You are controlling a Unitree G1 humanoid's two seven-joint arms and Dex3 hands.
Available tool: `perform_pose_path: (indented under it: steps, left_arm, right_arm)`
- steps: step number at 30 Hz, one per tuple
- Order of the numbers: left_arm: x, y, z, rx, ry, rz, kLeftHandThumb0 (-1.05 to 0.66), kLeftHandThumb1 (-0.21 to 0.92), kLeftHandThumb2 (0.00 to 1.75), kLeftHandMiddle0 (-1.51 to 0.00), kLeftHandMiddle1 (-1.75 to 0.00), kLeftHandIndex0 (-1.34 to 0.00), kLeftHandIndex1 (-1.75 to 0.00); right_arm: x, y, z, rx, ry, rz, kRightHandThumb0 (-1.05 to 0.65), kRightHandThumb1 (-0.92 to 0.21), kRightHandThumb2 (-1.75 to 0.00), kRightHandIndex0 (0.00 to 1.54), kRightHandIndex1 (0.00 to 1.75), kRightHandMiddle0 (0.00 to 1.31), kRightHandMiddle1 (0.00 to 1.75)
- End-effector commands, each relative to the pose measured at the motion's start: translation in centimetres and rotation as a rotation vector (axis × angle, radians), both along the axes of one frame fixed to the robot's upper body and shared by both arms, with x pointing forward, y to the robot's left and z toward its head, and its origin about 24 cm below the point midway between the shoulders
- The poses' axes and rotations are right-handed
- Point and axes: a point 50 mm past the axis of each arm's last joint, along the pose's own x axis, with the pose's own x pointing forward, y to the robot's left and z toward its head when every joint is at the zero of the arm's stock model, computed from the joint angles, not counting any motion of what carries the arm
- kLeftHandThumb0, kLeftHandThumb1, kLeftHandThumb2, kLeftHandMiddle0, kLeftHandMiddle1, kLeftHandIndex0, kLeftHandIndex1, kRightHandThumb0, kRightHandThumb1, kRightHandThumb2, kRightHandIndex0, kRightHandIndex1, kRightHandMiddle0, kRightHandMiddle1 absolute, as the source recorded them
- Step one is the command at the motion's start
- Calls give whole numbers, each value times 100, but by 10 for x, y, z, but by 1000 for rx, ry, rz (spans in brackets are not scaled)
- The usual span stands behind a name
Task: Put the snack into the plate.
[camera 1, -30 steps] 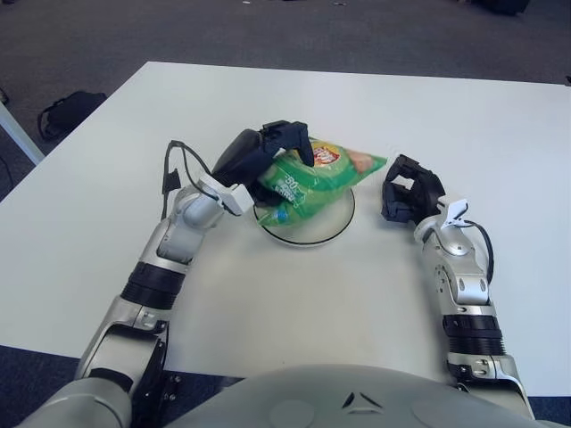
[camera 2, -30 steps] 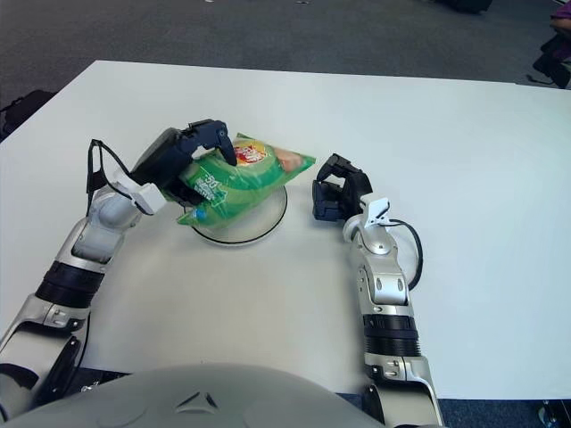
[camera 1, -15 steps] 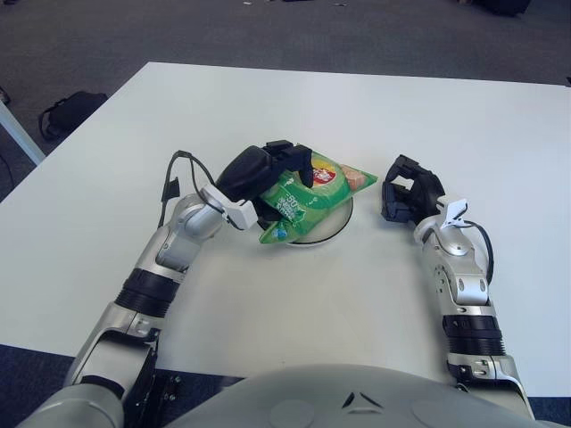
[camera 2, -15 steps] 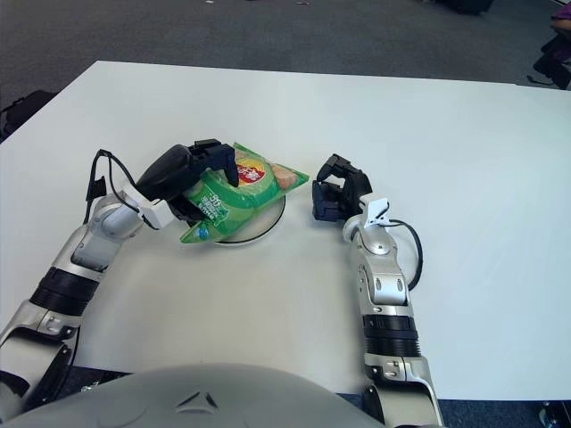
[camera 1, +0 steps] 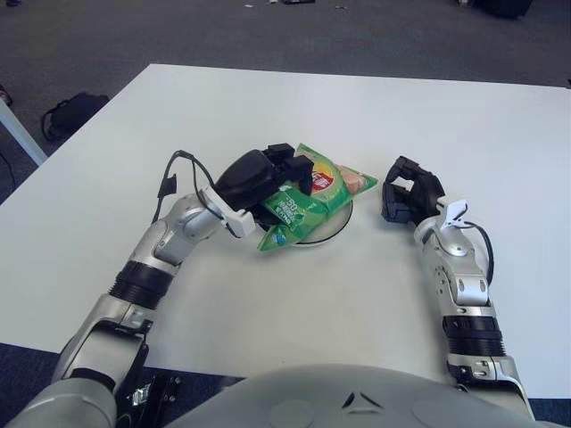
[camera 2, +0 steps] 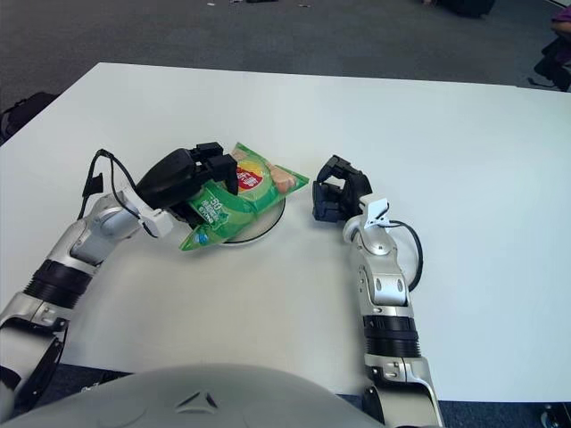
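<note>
While the white table (camera 1: 268, 116) fills the frame unchanged, the plate (camera 1: 337, 223) sits at centre, and the green snack bag (camera 1: 308, 196) has sunk lower onto it, "30" legible, left hand (camera 1: 259, 178) still clutching it; the right hand (camera 1: 406, 192), curled and empty, shows right of it.
</note>
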Motion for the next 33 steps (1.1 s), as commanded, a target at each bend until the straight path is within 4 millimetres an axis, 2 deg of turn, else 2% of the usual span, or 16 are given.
perform_pose_path:
  steps: [1, 4, 6, 7, 8, 10, 13, 14, 16, 18, 19, 21, 24, 26, 28, 33]
  left_arm:
    - [-3, 4, -24, 155, 19, 5, 0, -4, 172, -86, -175, -66, -175]
    - [-3, 3, -23, 179, -1, -8, 0, -3, 171, -85, -175, -65, -175]
    - [-3, 3, -23, 224, 5, -19, 0, -6, 172, -88, -175, -71, -167]
    - [-3, 4, -23, 247, 12, -24, -1, 6, 156, -80, -175, -68, -158]
    - [-4, 4, -23, 270, 30, -30, -1, 10, 150, -77, -175, -66, -154]
    - [-4, 4, -22, 301, 51, -38, -1, 35, 118, -58, -175, -56, -146]
    - [-6, 5, -21, 331, 66, -44, -1, 63, 86, -37, -175, -37, -152]
    - [-7, 6, -20, 342, 74, -42, -1, 66, 82, -35, -175, -34, -153]
    - [-9, 7, -19, 353, 92, -37, -32, 56, 82, -17, -158, -14, -132]
    - [-12, 10, -14, 355, 110, -35, -46, 55, 79, -12, -127, -7, -112]
    - [-15, 11, -12, 357, 118, -36, -51, 55, 78, -10, -112, -6, -103]
    - [-21, 16, 4, 350, 134, -49, -63, 58, 71, -6, -58, -2, -71]
    - [-25, 18, 13, 341, 176, -69, -72, 61, 65, -2, -23, -1, -46]
    - [-25, 18, 13, 331, 217, -80, -77, 64, 60, -1, -12, 0, -33]
    - [-24, 19, 14, 322, 246, -87, -88, 76, 44, 0, -5, 0, -17]
    - [-24, 21, 18, 283, 244, -90, -101, 89, 28, 0, -1, 0, -3]
  right_arm:
    - [-14, -5, -30, -7, 154, -15, -50, -26, -138, 112, 175, 66, 175]
    - [-14, -5, -31, -8, 155, -16, -50, -26, -138, 112, 175, 66, 175]
    - [-13, -5, -31, -10, 157, -18, -50, -26, -138, 112, 175, 66, 175]
    - [-13, -5, -31, -11, 157, -18, -50, -27, -137, 111, 175, 66, 175]
    - [-13, -5, -31, -12, 157, -18, -50, -27, -137, 111, 175, 65, 175]
    - [-13, -5, -31, -13, 156, -18, -50, -27, -137, 110, 175, 65, 175]
    - [-13, -5, -31, -13, 156, -17, -50, -27, -136, 110, 175, 65, 175]
    - [-13, -4, -32, -11, 156, -16, -50, -27, -136, 110, 175, 65, 175]
    - [-13, -4, -32, -8, 155, -15, -50, -27, -136, 110, 175, 65, 175]
    - [-12, -5, -32, -6, 155, -15, -50, -28, -136, 110, 175, 65, 175]
    - [-12, -5, -32, -6, 155, -15, -50, -28, -136, 110, 175, 65, 175]
    - [-12, -4, -32, -6, 155, -14, -50, -28, -136, 110, 175, 65, 175]
    - [-12, -4, -32, -7, 156, -14, -50, -28, -136, 110, 175, 65, 175]
    - [-12, -4, -32, -8, 156, -14, -50, -28, -136, 110, 175, 64, 175]
    - [-12, -4, -32, -9, 156, -14, -50, -28, -136, 110, 175, 64, 175]
    - [-11, -4, -32, -7, 154, -13, -50, -28, -136, 111, 175, 64, 175]
